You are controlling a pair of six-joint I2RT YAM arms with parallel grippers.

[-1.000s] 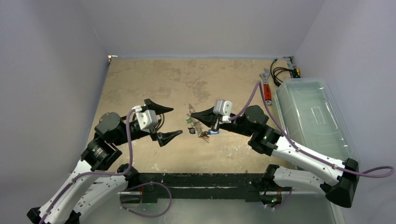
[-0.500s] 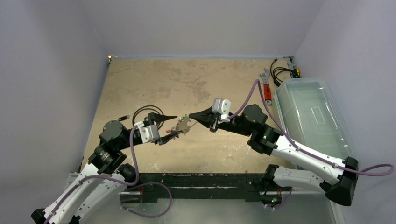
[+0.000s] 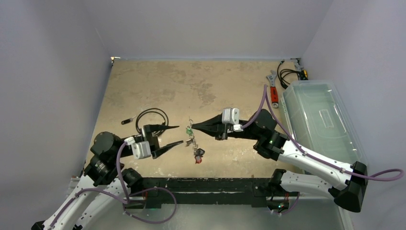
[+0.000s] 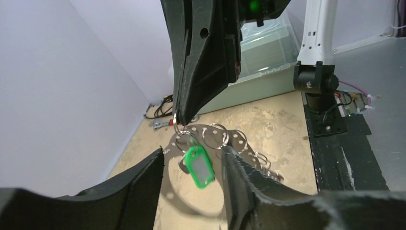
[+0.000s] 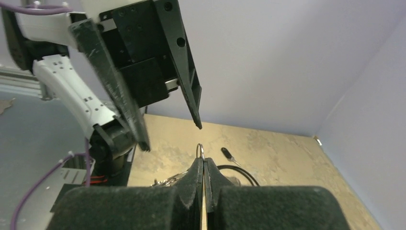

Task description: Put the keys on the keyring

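Near left: L gripper (image 3: 180,134) hovers w/ jaws apart, nothing gripped. Black cable loop (image 3: 152,116) lies on table (image 3: 158,81) just beyond it. Centre: keys (image 3: 196,149) hang in a bunch below the keyring (image 4: 194,129). Green-tagged key (image 4: 200,165) shows btwn L fingers (image 4: 139,187) in wrist view; contact can't be told. R gripper (image 3: 191,127) pinched tight on keyring's top, tip just right of L fingertips. Far right: red-handled wrench (image 3: 274,94), then clear lidded bin (image 3: 318,120) along right edge.
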